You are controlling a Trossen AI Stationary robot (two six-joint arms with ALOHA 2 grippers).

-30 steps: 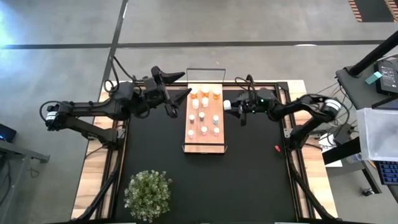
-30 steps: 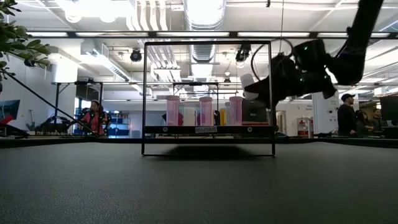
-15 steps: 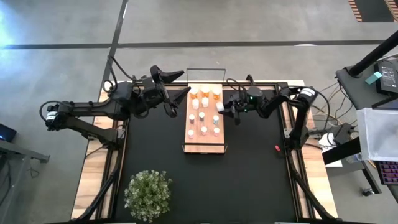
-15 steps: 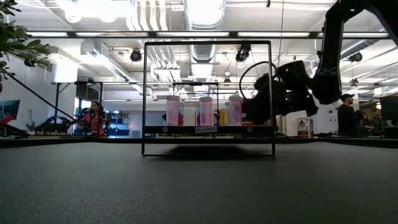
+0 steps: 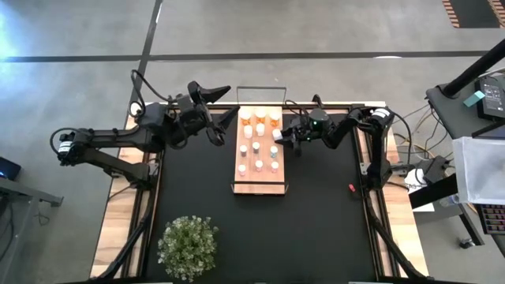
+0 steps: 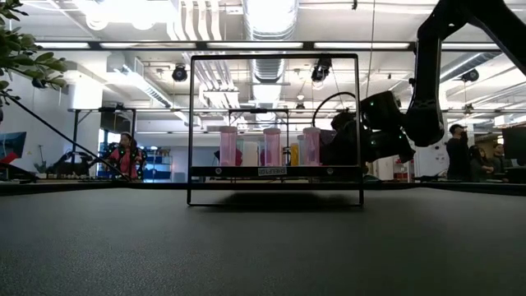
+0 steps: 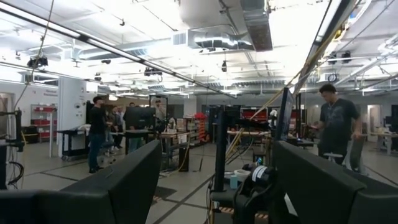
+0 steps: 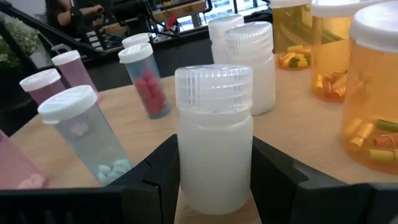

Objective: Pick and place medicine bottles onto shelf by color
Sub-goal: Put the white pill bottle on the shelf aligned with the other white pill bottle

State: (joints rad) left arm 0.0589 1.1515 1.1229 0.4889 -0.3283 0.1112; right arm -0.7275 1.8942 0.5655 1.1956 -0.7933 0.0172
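Note:
The light-wood shelf [image 5: 259, 180] lies on the black mat, with several bottles standing upright on it: orange ones [image 8: 373, 93] at the far end, white ones [image 8: 249, 62], pink ones [image 6: 272, 146], one with red pills [image 8: 146, 81] and a pale bluish one [image 8: 87, 137]. My right gripper [image 5: 281, 136] is at the shelf's right edge, shut on a white bottle [image 8: 214, 143]. My left gripper [image 5: 225, 120] is open and empty, raised beside the shelf's far left corner. My right gripper pinches the white bottle's body [image 8: 186, 168] between its two fingers [image 8: 280, 177], one on each side, below the ribbed cap. The fingers come level from the table's right side. The bottle stands upright over the board; I cannot tell whether its base touches the board.
A potted plant [image 5: 188, 246] stands at the mat's near left. A small red thing [image 5: 352, 188] lies on the mat [image 5: 316, 229] to the right of the shelf. A black wire frame [image 6: 275, 57] rises over the shelf. People stand in the room beyond.
My right gripper has gone toward the table's left edge and down, carrying the upright white bottle from beside the shelf to over its right edge, level with the standing bottles.

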